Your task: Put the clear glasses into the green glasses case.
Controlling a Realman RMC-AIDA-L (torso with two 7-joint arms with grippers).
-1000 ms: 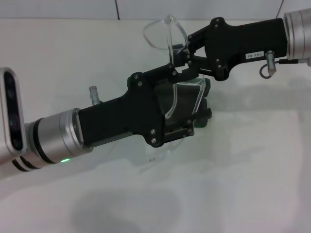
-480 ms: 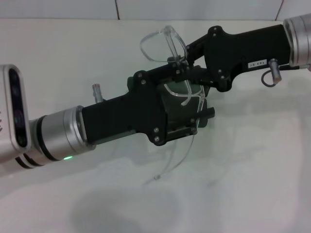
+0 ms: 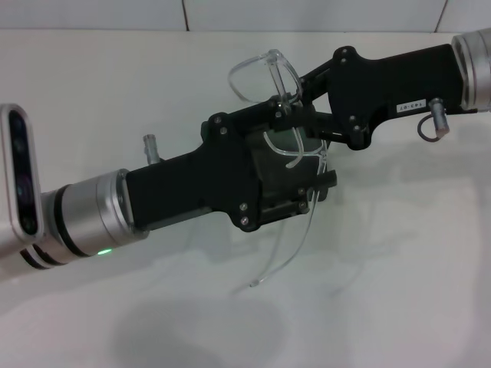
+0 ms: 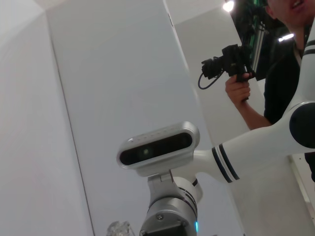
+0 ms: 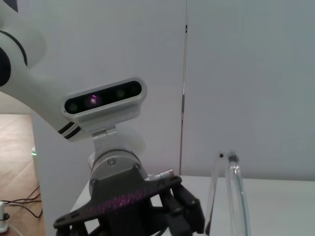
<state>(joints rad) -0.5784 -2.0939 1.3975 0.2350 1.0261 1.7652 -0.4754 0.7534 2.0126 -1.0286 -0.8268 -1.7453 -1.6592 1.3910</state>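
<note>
Right end effector (image 3: 285,106) pinches the clear glasses (image 3: 265,73) above the green glasses case (image 3: 285,170), which lies on the table below the left end effector (image 3: 295,195).

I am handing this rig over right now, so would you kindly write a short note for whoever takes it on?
Left gripper: raised above the table, part open over the green glasses case; only a dark part of the case shows behind the fingers.
Right gripper: shut on the clear glasses near their middle, right over the case.
Glasses: one lens sticks up above the grippers, one thin arm hangs down below the grippers, free in the air.
Done: glasses picked up and brought over the case.
Left: seat the glasses fully in the case, release, and probably close it.
</note>
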